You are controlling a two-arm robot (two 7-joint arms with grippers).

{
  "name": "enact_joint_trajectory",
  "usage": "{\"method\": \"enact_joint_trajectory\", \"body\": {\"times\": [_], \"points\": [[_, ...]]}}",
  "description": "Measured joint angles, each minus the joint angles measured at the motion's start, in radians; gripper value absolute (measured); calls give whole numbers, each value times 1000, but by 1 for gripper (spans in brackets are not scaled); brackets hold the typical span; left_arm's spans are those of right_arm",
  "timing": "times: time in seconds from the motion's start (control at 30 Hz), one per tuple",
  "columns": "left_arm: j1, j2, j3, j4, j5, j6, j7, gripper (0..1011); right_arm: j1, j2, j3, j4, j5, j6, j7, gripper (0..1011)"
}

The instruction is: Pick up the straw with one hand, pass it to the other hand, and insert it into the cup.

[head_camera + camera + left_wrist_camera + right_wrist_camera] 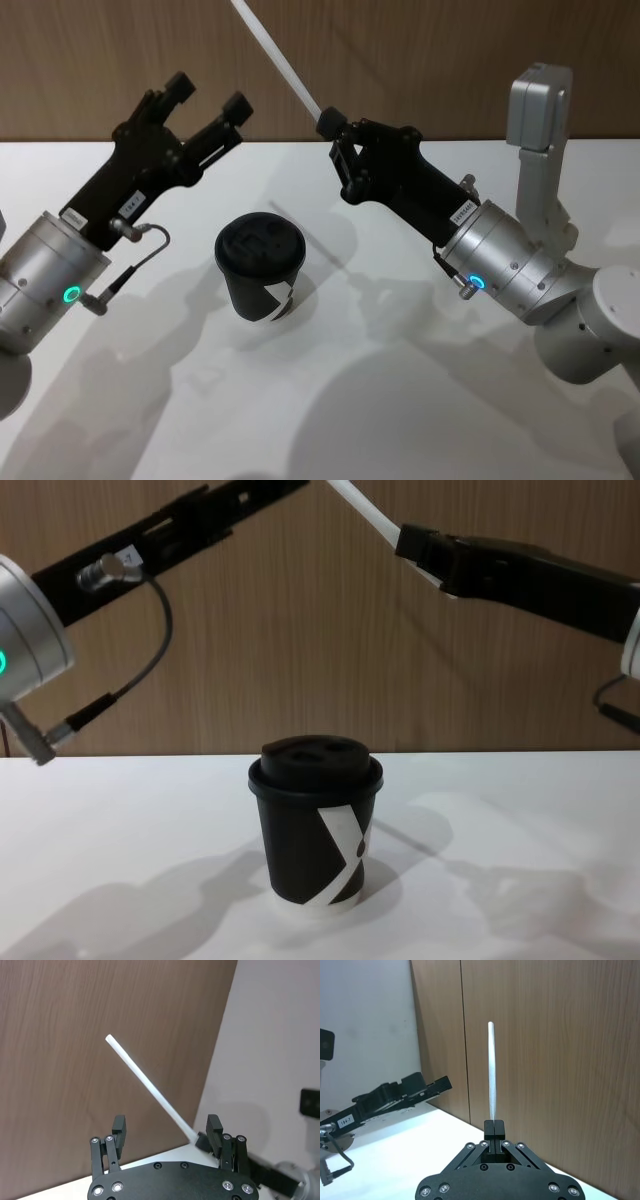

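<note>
White table [400,420], wood-panel wall [450,60] behind. Straw [275,55]: thin, straight, white, held aloft, slanting up toward the left. Right gripper [328,122] clamped on its lower end. Upper end cut off at the head view's top edge. Left gripper [208,96] raised nearby, fingers spread, holding nothing. Black lidded cup [262,270] stands on the table between the arms.

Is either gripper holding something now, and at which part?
The right gripper holds the straw at its lower end; the left gripper is open and empty.

Bright even overhead light; soft grey shadows across white table [400,335].
</note>
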Motion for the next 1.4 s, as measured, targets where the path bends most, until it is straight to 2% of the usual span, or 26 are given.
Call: {"method": "enact_joint_trajectory", "body": {"times": [0.17,0.2,0.3,0.53,1.03,1.4], "points": [[-29,-28,0,47,-92,25,-51,1003,0,0,0,0,0,0,0,1],[-29,-28,0,47,-92,25,-51,1003,0,0,0,0,0,0,0,1],[-54,-48,6,83,-141,43,-75,1003,0,0,0,0,0,0,0,1],[-100,-80,20,151,-212,76,-113,1003,0,0,0,0,0,0,0,1],[-197,-136,55,287,-312,134,-184,1003,0,0,0,0,0,0,0,1],[-245,-160,72,355,-355,157,-221,1003,0,0,0,0,0,0,0,1]]}}
